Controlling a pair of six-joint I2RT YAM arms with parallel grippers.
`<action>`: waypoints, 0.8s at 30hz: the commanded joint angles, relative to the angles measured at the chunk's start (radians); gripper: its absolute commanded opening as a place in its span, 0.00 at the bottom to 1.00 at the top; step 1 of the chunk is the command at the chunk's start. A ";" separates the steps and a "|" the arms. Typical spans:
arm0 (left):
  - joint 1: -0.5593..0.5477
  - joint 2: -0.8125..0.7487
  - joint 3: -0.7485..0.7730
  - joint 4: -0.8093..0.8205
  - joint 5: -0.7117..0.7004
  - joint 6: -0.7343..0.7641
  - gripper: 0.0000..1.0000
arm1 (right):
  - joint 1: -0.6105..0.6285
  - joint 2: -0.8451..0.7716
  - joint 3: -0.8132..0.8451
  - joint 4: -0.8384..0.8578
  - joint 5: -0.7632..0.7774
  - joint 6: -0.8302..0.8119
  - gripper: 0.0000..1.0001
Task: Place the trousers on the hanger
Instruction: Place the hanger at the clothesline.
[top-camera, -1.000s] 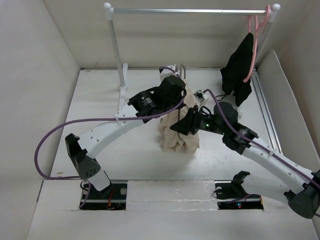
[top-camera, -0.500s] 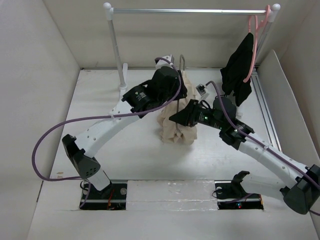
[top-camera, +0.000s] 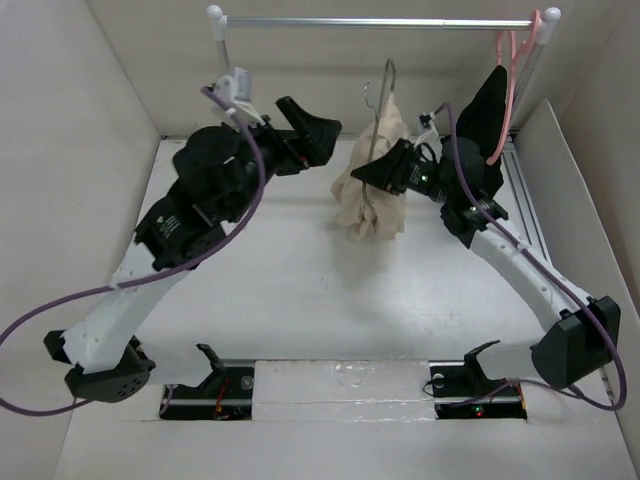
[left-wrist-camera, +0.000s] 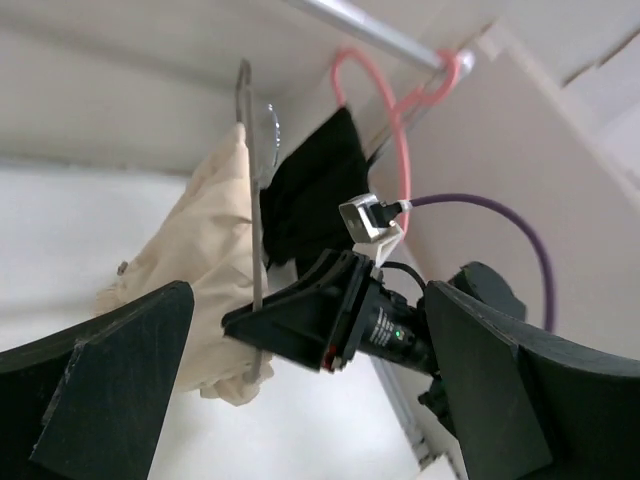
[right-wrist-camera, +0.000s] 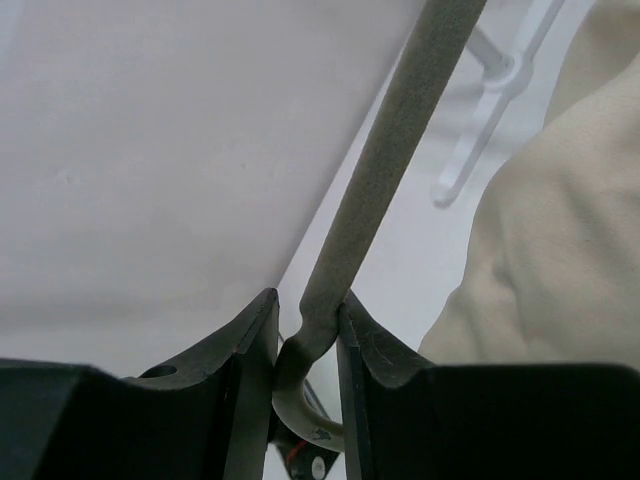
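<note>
The beige trousers (top-camera: 374, 195) hang bunched over the thin grey wire hanger (top-camera: 381, 100), which is held up in the air below the rail. My right gripper (top-camera: 368, 175) is shut on the hanger's wire at one side; in the right wrist view the wire (right-wrist-camera: 385, 180) runs up from between the pinched jaws (right-wrist-camera: 307, 340), with the trousers (right-wrist-camera: 560, 250) to the right. My left gripper (top-camera: 318, 140) stands open and empty to the left of the trousers, apart from them. Between its wide fingers (left-wrist-camera: 310, 400) the left wrist view shows the hanger (left-wrist-camera: 254, 200), the trousers (left-wrist-camera: 190, 260) and the right gripper (left-wrist-camera: 300, 325).
A metal clothes rail (top-camera: 380, 21) spans the back on white posts (top-camera: 231, 95). A black garment (top-camera: 480, 125) hangs from a pink hanger (top-camera: 510, 70) at the rail's right end. White walls close in on all sides.
My left gripper has opened, let go of the trousers and pulled back up to the left. My right gripper has lifted the hanger with the trousers up and toward the rail.
</note>
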 joint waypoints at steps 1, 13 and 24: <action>-0.001 -0.071 -0.074 0.067 -0.064 0.043 0.99 | -0.077 0.027 0.159 0.179 -0.054 -0.017 0.00; -0.001 -0.175 -0.370 0.023 -0.044 -0.041 0.99 | -0.306 0.291 0.488 0.310 -0.105 0.160 0.00; -0.001 -0.203 -0.464 0.017 -0.027 -0.073 0.99 | -0.455 0.348 0.509 0.330 -0.104 0.203 0.00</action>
